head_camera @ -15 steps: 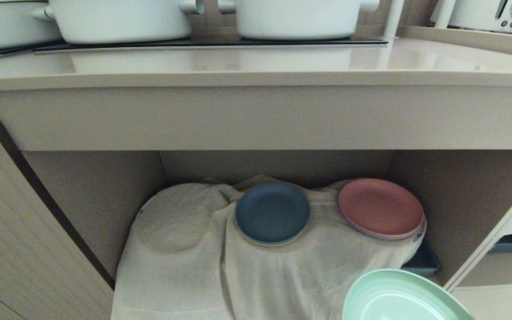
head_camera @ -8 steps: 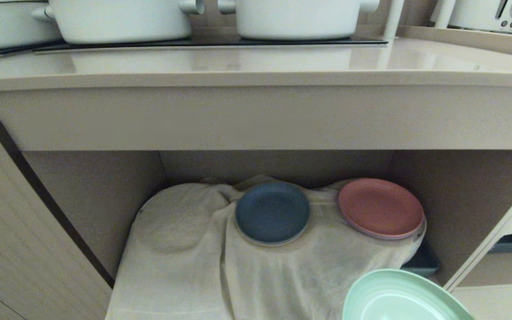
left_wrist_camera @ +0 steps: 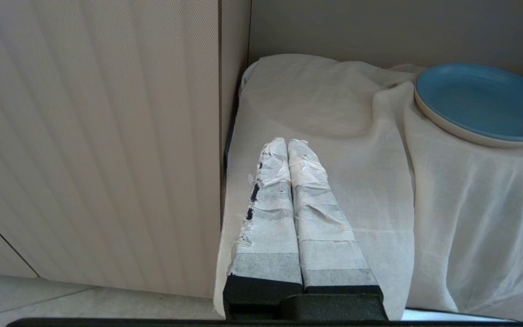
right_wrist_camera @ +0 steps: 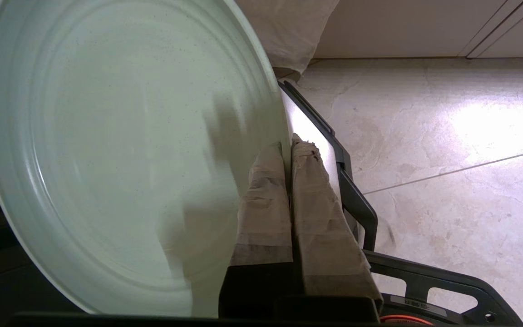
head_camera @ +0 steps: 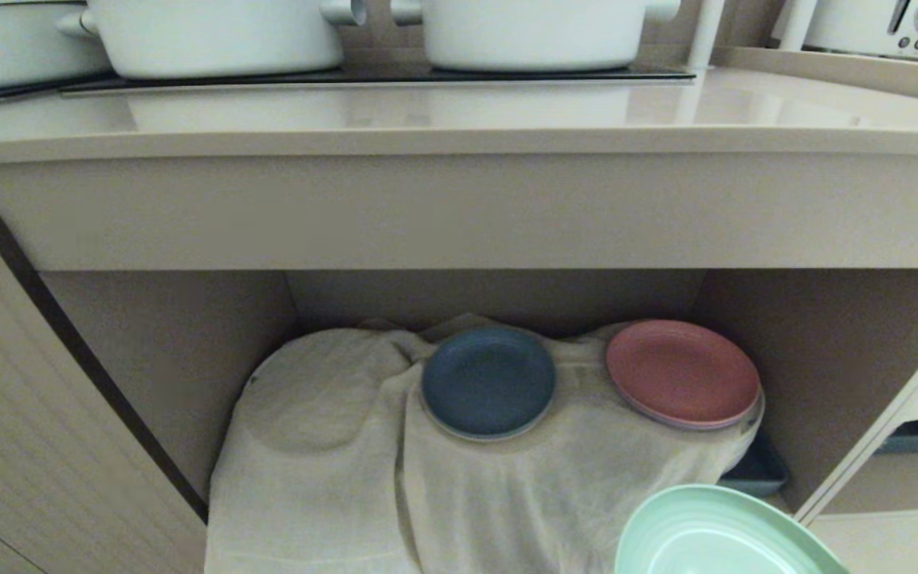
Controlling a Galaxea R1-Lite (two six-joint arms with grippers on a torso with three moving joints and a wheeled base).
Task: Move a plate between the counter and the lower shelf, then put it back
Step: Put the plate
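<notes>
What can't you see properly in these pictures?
- Green plate: head view's bottom edge cuts it off, and the right claw pinching its rim shows only in the right wrist view.
- White pots: tops cut off by the head view's top edge.
- What lies under the white cloth: hidden.
- Dark tray: mostly hidden behind the cloth.

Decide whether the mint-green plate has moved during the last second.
No. The mint-green plate keeps its place below the pink plate, clamped by the right gripper.

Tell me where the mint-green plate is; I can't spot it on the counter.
The mint-green plate is at the head view's bottom right, in front of the lower shelf below the pink plate, its rim pinched in the right gripper.
</notes>
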